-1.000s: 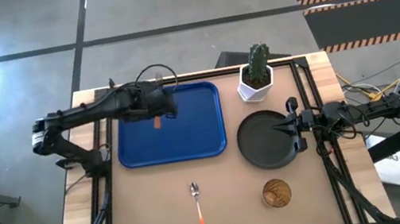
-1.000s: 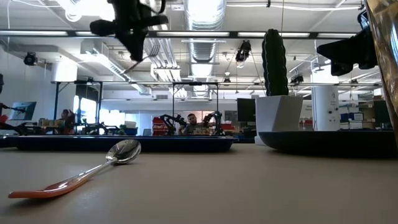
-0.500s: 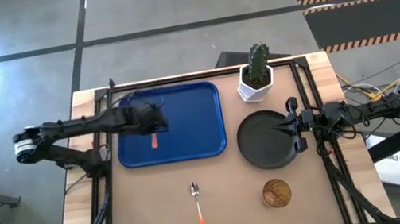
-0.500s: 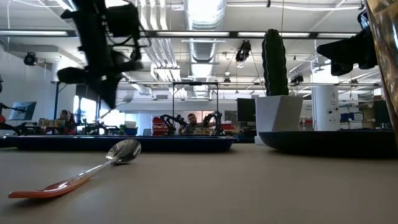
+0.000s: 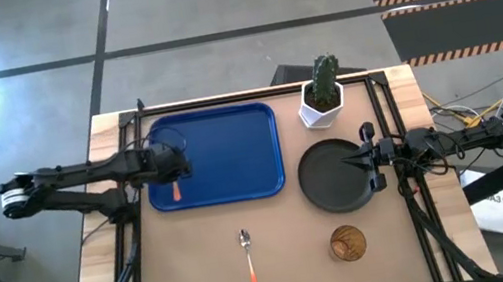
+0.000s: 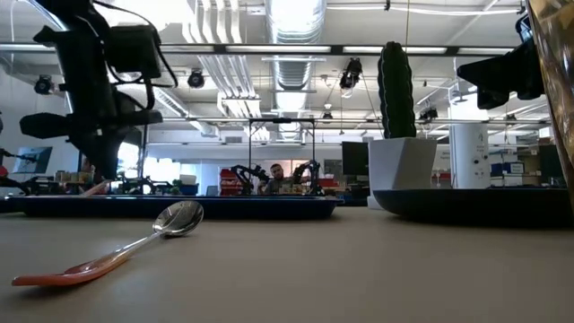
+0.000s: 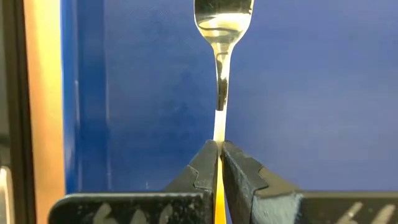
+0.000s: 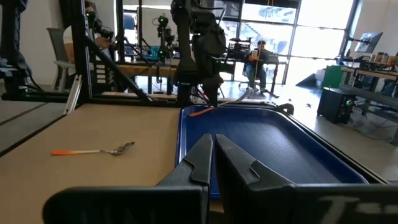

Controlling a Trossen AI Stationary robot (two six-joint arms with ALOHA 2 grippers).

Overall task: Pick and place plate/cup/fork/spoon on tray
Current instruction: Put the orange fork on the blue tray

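My left gripper (image 5: 172, 171) sits over the left part of the tray (image 5: 233, 154), fingers clenched on the orange handle of the fork (image 5: 176, 189). The left wrist view shows what the high view cannot: both fingers (image 7: 202, 168) pinch the handle edge-on, and the silver neck runs out ahead above the blue tray floor (image 7: 311, 93). The tines are cut off at that picture's edge. The high view shows only the orange handle, near the tray's left rim. I cannot tell from any view whether the fork touches the tray.

In the low view my left gripper (image 6: 94, 170) hangs dark above the tray's near rim (image 6: 179, 206), the orange handle tip (image 6: 94, 187) just showing beneath it. My left arm is folded, its elbow raised out past the tabletop's left edge, the forearm reaching back in over the tray.

My right gripper (image 5: 368, 158) rests at the right edge of the plate (image 5: 333, 179), its fingers (image 8: 202, 162) closed together, grasping nothing. Its arm lies along the right side of the tabletop.

The spoon (image 5: 248, 258) lies on the bare tabletop (image 5: 191, 272) in front of the tray, bowl toward it. The cup (image 5: 348, 243) stands in front of the plate. A potted cactus (image 5: 322, 89) stands behind the plate, beside the tray's far right corner.
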